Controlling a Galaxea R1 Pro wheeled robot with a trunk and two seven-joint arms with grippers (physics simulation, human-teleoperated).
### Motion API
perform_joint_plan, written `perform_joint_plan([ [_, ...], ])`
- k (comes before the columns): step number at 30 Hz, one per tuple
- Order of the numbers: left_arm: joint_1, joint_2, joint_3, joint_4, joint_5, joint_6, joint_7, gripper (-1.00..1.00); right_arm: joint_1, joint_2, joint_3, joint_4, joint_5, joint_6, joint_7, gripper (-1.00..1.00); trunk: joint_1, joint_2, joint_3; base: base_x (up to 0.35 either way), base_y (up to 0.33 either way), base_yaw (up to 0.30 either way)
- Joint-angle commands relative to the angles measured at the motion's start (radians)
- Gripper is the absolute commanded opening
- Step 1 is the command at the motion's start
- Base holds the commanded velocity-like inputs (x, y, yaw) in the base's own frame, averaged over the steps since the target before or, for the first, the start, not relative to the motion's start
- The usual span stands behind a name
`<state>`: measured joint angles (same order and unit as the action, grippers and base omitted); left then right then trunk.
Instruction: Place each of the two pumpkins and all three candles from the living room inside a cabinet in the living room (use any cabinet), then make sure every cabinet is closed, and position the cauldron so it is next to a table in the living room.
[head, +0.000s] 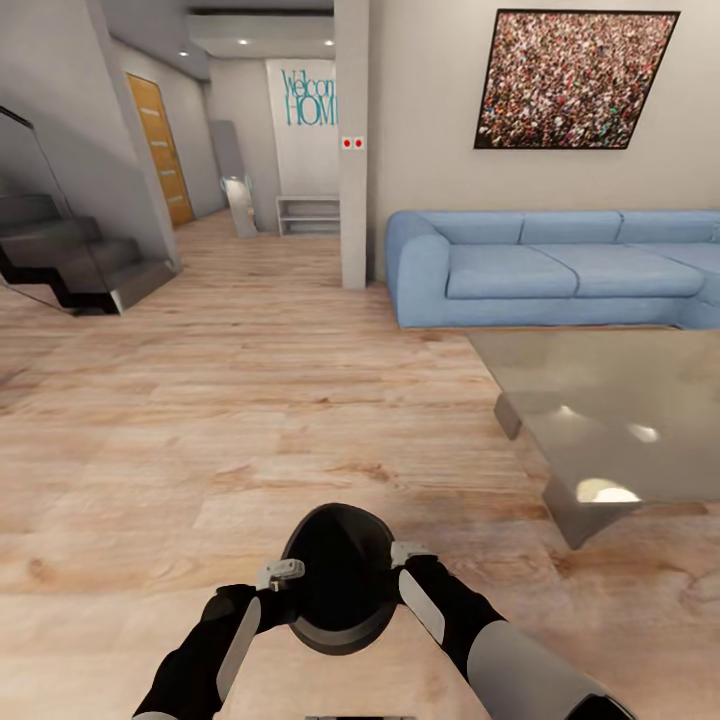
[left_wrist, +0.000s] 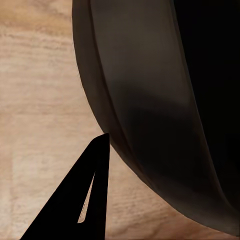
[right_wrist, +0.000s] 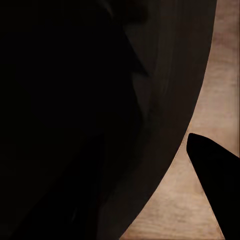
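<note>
Here the cauldron (head: 338, 585) hangs low-centre, pinched between left gripper (head: 281, 574) and right gripper (head: 408, 553); the glass coffee table (head: 610, 420) lies toward the right edge, nearer the right arm.

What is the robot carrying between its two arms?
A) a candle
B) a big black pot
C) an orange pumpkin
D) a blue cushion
B: a matte black cauldron with a wide dark mouth sits between the left gripper and the right gripper, one on each side of its rim, above the wooden floor.
</note>
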<state>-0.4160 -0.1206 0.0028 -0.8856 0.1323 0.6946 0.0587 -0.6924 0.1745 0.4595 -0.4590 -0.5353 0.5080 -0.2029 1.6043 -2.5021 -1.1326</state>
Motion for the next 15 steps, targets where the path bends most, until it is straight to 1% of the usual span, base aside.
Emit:
perform_joint_plan([
  [1, 0.000, 0.001, -0.004, 0.000, 0.006, 0.000, -0.004, -1.00, -0.001, 0.000, -0.002, -0.006, -0.004, -0.003, 0.002, -1.00, 0.000, 0.000, 0.000, 0.331, 0.025, -0.001],
  [15, 0.000, 0.001, -0.002, 0.000, 0.006, 0.000, -0.004, -1.00, -0.001, 0.000, -0.002, -0.006, -0.004, -0.003, 0.002, -1.00, 0.000, 0.000, 0.000, 0.331, 0.069, 0.000],
])
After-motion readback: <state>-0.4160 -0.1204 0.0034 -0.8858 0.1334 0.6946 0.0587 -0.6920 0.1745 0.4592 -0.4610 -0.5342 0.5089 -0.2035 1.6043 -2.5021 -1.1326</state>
